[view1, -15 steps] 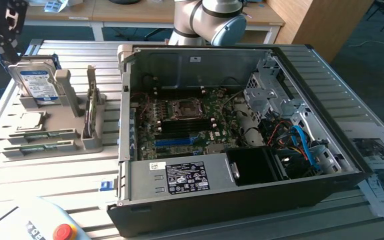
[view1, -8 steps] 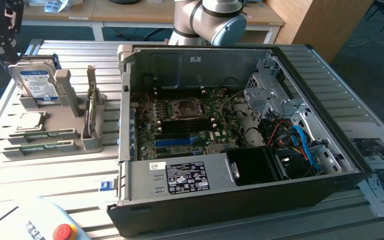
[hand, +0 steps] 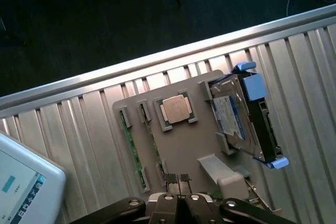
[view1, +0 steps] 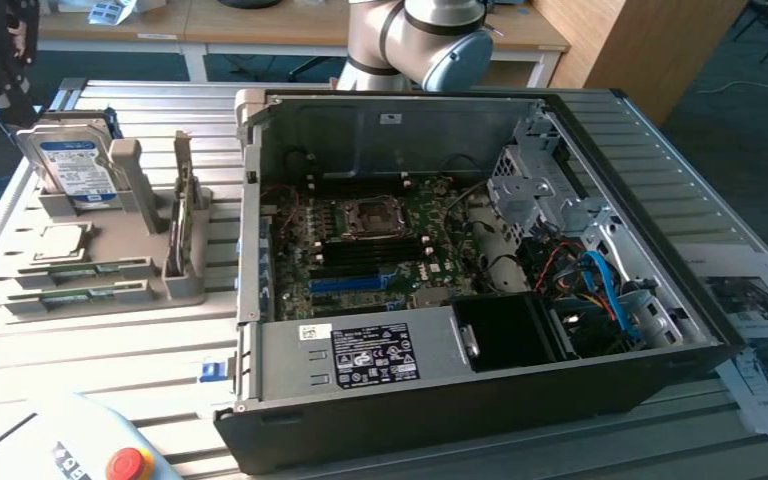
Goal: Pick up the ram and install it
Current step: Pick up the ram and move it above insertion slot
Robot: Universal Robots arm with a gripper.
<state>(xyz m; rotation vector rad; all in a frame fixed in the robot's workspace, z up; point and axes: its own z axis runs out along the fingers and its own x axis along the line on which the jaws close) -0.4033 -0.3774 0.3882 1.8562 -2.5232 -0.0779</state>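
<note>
Approach step, by my read. Black gripper is hovering over the grey plastic parts holder, jaws fully shut and empty. Thin green ram stick is lying slotted, exterior view's lower left. The grasp likely needs the jaws aligned across its edge.

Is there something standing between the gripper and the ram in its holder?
Nothing visible does. The gripper hangs above the gray holder, and the ram lies uncovered in its slot beside the processor chip, open air between them.
</note>
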